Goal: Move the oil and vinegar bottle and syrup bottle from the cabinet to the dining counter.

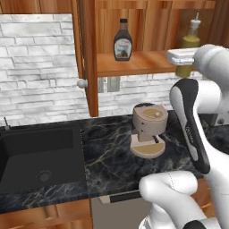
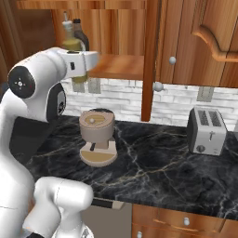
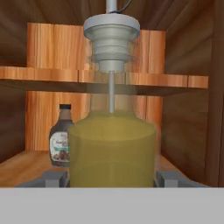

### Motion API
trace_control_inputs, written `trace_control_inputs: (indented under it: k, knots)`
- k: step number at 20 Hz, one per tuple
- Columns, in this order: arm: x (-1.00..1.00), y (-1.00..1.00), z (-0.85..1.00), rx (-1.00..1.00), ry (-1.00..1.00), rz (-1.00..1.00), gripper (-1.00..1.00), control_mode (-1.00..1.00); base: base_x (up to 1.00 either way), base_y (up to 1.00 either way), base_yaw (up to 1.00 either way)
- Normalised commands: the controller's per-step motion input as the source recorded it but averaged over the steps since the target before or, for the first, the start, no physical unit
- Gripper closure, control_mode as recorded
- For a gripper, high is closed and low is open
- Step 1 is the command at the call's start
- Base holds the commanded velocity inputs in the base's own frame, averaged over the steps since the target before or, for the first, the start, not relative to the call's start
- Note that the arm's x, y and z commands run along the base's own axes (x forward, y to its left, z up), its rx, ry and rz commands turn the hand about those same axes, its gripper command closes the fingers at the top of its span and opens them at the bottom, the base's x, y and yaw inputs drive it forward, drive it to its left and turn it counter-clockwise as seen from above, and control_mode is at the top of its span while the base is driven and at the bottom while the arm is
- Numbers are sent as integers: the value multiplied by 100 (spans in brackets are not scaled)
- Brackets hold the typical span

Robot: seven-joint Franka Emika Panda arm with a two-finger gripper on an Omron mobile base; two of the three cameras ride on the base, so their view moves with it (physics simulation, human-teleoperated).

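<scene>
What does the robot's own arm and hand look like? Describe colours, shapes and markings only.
The arm is built of glossy white rounded segments with bulbous joints. One link carries a long black inlay with small pale lettering. A round black cap with small white dots closes the joint in the right base view. The hand ends in small grey block-shaped fingertips.

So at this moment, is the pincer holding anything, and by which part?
The pincer straddles the oil and vinegar bottle low on its body, one finger on each side, in the air just in front of the cabinet shelf. The fingers actually press the glass.
</scene>
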Motion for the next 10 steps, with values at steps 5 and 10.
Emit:
trace_control_inputs:
  k: [5,10]
  knots:
    - [-96,5,-13,-1,1,13,100,-100,0,0,0]
    - [-54,39,-25,-9,4,6,100,-100,0,0,0]
